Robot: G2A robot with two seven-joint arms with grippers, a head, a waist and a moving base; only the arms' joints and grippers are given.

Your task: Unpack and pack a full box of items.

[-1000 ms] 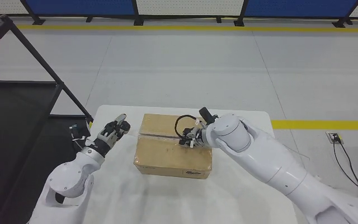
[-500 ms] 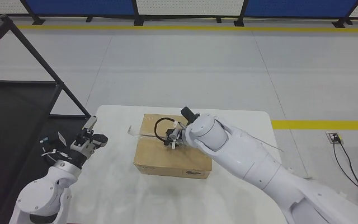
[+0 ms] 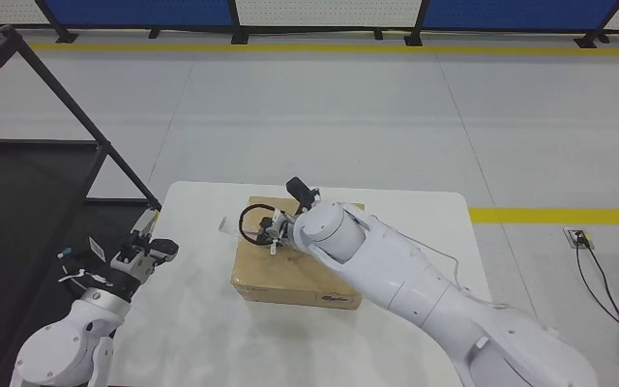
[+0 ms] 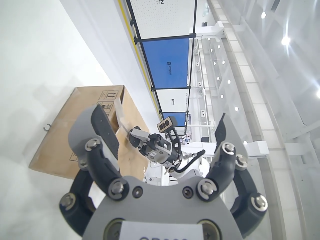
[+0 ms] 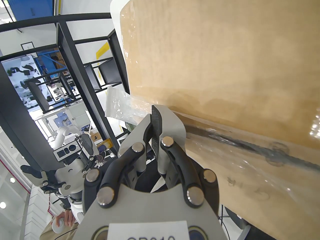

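Top view: cardboard box [image 3: 280, 276] sits closed in the middle of the white table [image 3: 193, 334]. Right gripper [image 3: 259, 230] is on the box's top, at the seam near one end. Left gripper [image 3: 155, 238] hangs off that same end, apart from the box.

Left wrist view: left gripper [image 4: 161, 116] has its fingers spread wide and holds nothing. The box [image 4: 62, 141] lies beyond it.

Right wrist view: right gripper [image 5: 155, 112] has its fingers pressed together, tips on the box's [image 5: 225, 51] taped seam. A loose strip of clear tape [image 5: 116, 104] juts past the box's edge.
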